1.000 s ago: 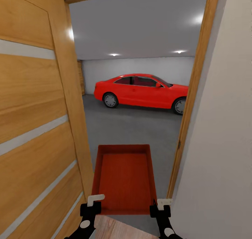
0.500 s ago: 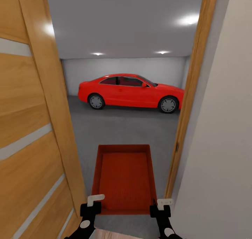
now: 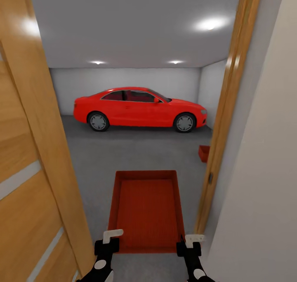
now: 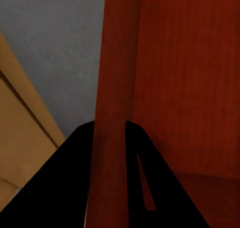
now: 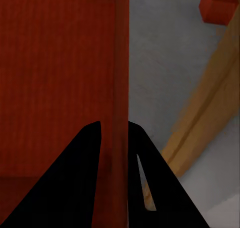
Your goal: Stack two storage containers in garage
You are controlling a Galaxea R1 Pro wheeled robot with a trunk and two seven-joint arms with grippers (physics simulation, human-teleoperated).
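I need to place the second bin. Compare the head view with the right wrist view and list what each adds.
Head view alone: the glossy red car, the white back wall, the ceiling spotlights, the open wooden door, the left gripper.

Right wrist view alone: close up, the right gripper has a finger on each side of the carried red-orange open-topped container's side wall.

Both: that container, the second red-orange container on the grey concrete floor, the wooden door frame.

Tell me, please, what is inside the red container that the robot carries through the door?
The carried container looks empty: its ribbed red bottom shows bare from wall to wall. The left gripper and right gripper pinch its side walls near the rim. The concrete floor directly underneath is hidden.
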